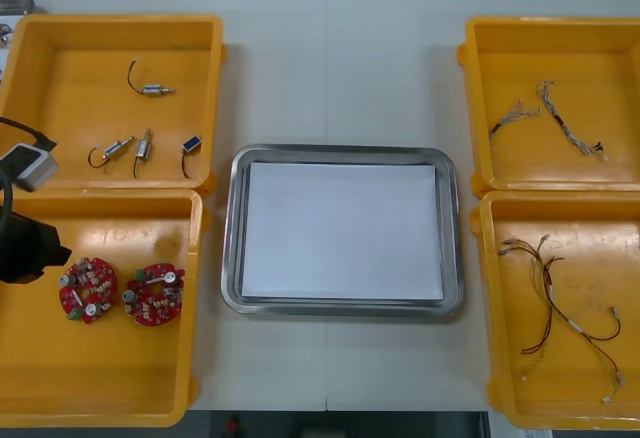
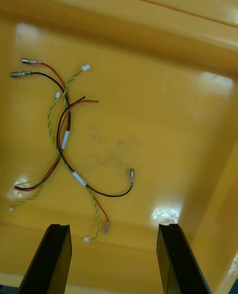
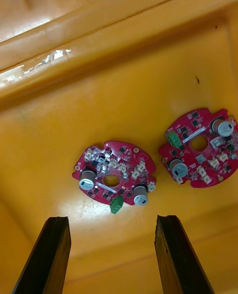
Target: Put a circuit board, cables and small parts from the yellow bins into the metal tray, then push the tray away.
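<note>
Two round red circuit boards (image 1: 88, 290) (image 1: 153, 293) lie side by side in the near left yellow bin (image 1: 100, 378). My left gripper (image 3: 111, 219) hangs open over this bin, a little short of one board (image 3: 114, 172), with the other board (image 3: 201, 147) off to one side. In the front view the left arm (image 1: 25, 248) shows at the bin's left edge. My right gripper (image 2: 113, 228) is open above a tangle of red, black and yellow cables (image 2: 64, 135) on an orange bin floor. The metal tray (image 1: 230, 258), white inside, holds nothing.
The far left bin (image 1: 60, 38) holds several small metal parts (image 1: 150, 88) with short black leads. The far right bin (image 1: 610, 48) holds thin twisted cables (image 1: 560, 118). The near right bin (image 1: 500, 358) holds the red, black and yellow cables (image 1: 560, 308). Bare table surrounds the tray.
</note>
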Available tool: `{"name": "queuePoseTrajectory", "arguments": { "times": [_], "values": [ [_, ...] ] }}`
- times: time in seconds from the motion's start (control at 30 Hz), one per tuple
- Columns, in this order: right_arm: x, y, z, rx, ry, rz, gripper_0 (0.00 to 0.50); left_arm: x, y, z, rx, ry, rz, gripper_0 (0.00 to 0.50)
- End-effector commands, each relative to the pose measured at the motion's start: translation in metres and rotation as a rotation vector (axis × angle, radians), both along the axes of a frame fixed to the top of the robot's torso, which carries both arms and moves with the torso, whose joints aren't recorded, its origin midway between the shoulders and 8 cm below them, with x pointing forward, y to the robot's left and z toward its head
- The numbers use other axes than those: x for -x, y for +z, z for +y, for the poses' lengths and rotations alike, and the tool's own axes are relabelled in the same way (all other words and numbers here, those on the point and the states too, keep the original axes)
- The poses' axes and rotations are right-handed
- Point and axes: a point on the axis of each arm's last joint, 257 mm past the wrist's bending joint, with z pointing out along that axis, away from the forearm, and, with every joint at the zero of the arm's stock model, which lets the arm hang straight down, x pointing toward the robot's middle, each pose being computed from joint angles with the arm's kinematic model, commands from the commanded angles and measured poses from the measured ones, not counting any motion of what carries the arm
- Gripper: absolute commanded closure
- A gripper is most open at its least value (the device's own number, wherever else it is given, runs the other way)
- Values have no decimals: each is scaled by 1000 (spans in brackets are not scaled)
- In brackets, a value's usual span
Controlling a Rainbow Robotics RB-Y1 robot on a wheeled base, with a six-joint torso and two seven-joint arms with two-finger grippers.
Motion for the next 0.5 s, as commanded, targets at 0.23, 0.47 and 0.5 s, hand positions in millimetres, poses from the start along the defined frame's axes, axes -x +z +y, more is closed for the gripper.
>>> {"name": "queuePoseTrajectory", "arguments": {
  "times": [0.23, 0.47, 0.5],
  "values": [
    [14, -28, -5, 103, 156, -18, 0, 18, -24, 2, -33, -147, 14, 0],
    [15, -57, 7, 111, 213, -18, 0, 20, -43, -5, -50, -216, -7, 0],
    [15, -60, 7, 108, 215, -15, 0, 21, -44, -5, -52, -221, -8, 0]
  ]
}}
